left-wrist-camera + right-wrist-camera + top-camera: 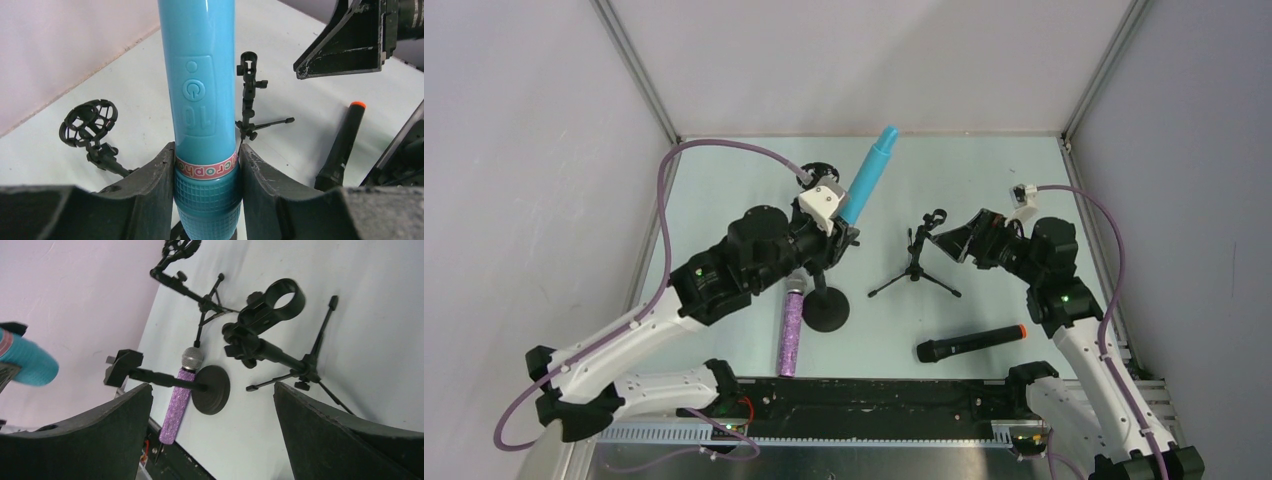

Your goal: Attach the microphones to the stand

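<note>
Left claw (832, 215) is clamped on the blue microphone (871, 170), gripping it low on the body near the ribbed end. Its long axis runs up and away from me, leaning a touch right, and it is lifted clear of the counter (984, 190). The tripod stand (913, 268) sits just right of that claw, its ring clip (282, 296) standing up between my two arms, so I reckon the mic has to swing right and line its axis up with that ring. Right claw (946, 240) hangs spread wide and empty just beside the clip, well placed to steady it. The purple microphone (790, 335) and black microphone (969, 343) lie flat on the counter near me, waiting.
</note>
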Robot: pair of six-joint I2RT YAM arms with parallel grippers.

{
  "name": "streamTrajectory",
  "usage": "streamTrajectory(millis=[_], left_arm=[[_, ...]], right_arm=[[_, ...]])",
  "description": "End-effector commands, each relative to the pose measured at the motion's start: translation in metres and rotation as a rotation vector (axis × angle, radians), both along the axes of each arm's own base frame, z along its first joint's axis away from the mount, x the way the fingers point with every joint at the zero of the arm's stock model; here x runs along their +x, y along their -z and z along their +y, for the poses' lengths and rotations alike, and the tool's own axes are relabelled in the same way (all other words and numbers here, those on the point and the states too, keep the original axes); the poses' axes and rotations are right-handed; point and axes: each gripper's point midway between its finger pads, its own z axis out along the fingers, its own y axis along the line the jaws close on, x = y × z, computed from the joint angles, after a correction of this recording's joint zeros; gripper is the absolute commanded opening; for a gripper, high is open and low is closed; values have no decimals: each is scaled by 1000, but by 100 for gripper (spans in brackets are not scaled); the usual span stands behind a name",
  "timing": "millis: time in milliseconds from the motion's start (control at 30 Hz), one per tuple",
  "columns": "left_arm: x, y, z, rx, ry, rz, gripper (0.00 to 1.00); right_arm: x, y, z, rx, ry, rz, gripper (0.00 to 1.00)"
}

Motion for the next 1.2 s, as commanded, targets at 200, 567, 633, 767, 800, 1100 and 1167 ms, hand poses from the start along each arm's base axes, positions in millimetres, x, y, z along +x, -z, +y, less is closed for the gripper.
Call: streamTrajectory(millis=[200, 567, 633, 767, 800, 1100, 1167], left_arm=[[25, -33, 1, 126, 83, -251, 0], [20, -23, 19, 350, 166, -617, 0], [11, -17, 19, 415, 239, -714, 0], [-15, 5, 15, 597, 428, -989, 0], [-18, 4, 17, 643, 441, -1066, 0], [-13, 45, 14, 1119, 492, -1351, 0], [-11, 46, 14, 1230, 492, -1407, 0]], right_arm=[[-14, -21, 32, 15, -248, 12, 96], [-24, -45, 50, 53, -379, -43, 96], [-26, -48, 54, 68, -408, -43, 97], [-30, -49, 58, 77, -449, -49, 97], [-32, -50, 60, 82, -466, -53, 97], [-44, -62, 70, 117, -584, -103, 97], [-52, -67, 74, 129, -637, -128, 97]])
